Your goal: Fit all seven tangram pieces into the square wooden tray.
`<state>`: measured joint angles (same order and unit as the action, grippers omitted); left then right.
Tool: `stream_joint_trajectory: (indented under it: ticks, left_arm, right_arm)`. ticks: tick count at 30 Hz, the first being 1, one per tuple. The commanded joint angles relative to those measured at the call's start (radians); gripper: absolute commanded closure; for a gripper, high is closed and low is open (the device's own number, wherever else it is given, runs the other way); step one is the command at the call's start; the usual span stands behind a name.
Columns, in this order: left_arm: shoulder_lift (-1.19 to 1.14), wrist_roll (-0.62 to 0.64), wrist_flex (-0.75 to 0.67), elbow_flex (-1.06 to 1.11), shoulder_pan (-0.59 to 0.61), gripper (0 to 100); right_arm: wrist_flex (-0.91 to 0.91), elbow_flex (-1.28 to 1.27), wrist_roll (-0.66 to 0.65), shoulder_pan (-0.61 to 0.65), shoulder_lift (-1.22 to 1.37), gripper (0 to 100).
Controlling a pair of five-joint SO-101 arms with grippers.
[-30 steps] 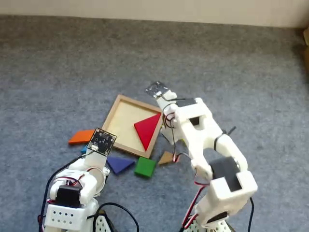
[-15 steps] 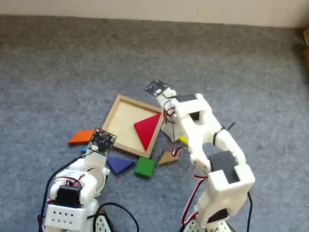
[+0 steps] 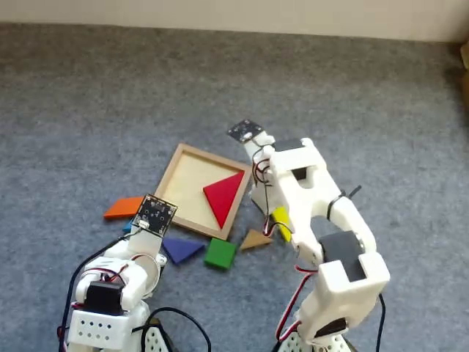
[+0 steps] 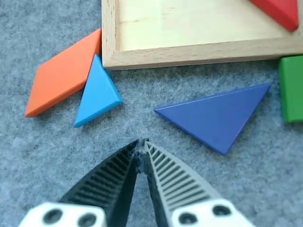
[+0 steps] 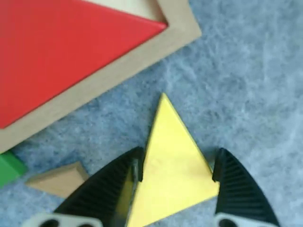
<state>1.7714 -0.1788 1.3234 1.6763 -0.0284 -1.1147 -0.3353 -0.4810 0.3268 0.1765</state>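
- My right gripper [image 5: 177, 165] is part open, its fingers clasping the yellow triangle [image 5: 171, 146] by two opposite edges, just outside the wooden tray [image 5: 118, 71].
- The yellow triangle's sharp tip points away from the gripper toward the tray's rim, and its long axis runs from between the fingers out to that tip.
- The red triangle [image 3: 223, 196] lies inside the tray.
- My left gripper [image 4: 142, 144] is clenched on nothing, tips together over the grey surface [image 4: 57, 156] near the dark blue triangle [image 4: 215, 113].
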Motion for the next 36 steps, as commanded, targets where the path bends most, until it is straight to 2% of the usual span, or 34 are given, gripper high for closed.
stream_joint_trajectory:
  ticks: [1,5,13,18,22,32,36]
  left_arm:
    - [0.05,0.005,0.002,0.019,0.005,99]
    - [0.05,0.005,0.002,0.019,0.005,99]
    - [0.05,0.005,0.002,0.019,0.005,99]
    - [0.05,0.005,0.002,0.019,0.005,99]
    - [0.05,0.005,0.002,0.019,0.005,99]
    - [0.05,0.005,0.002,0.019,0.005,99]
    - [0.05,0.005,0.002,0.019,0.005,99]
  right_arm:
    - [-0.015,0.015,0.077,-0.027,-0.108,68.2]
    - [-0.012,-0.004,0.133,-0.047,-0.099,65.2]
    - [-0.002,-0.081,0.137,-0.044,-0.073,65.2]
    - [0.088,-0.153,0.133,-0.008,-0.073,65.2]
    - [0.093,-0.168,0.132,0.007,-0.073,65.3]
    - [0.093,-0.174,0.127,0.01,-0.082,76.6]
    - [0.091,-0.166,0.126,0.01,-0.084,85.1]
